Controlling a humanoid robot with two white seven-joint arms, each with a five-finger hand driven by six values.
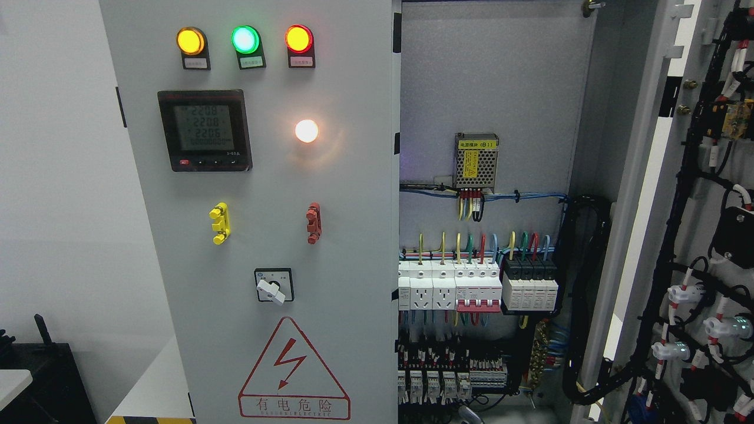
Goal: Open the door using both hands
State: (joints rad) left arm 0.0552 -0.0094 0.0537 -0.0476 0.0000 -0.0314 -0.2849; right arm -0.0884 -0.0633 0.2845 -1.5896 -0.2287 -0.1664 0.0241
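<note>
Swung wide at the right edge of the head view, the right door (701, 247) stood nearest the camera, its inner face toward the lens and strung with black cable bundles (677, 235) and white connectors (683, 292). Of the robot hands, only the tip of the right one showed, at the bottom edge, so their finger state could not be told.

Left of it, the left door (265, 235) remained closed, filling the middle of the view. On it sat three lit lamps in a row, amber (190, 40), green (245, 39) and red (298, 38), above a digital meter (204, 130) and a glowing white lamp (306, 131). Lower down were a yellow handle (219, 223), a red handle (313, 223), a rotary switch (273, 287) and a red triangular warning sign (293, 371).

Between the two doors the cabinet interior (489, 106) lay exposed: a small power supply (476, 161) on the grey back panel, a row of breakers (477, 287) beneath coloured wires, and terminal blocks (447, 371) lower still.
</note>
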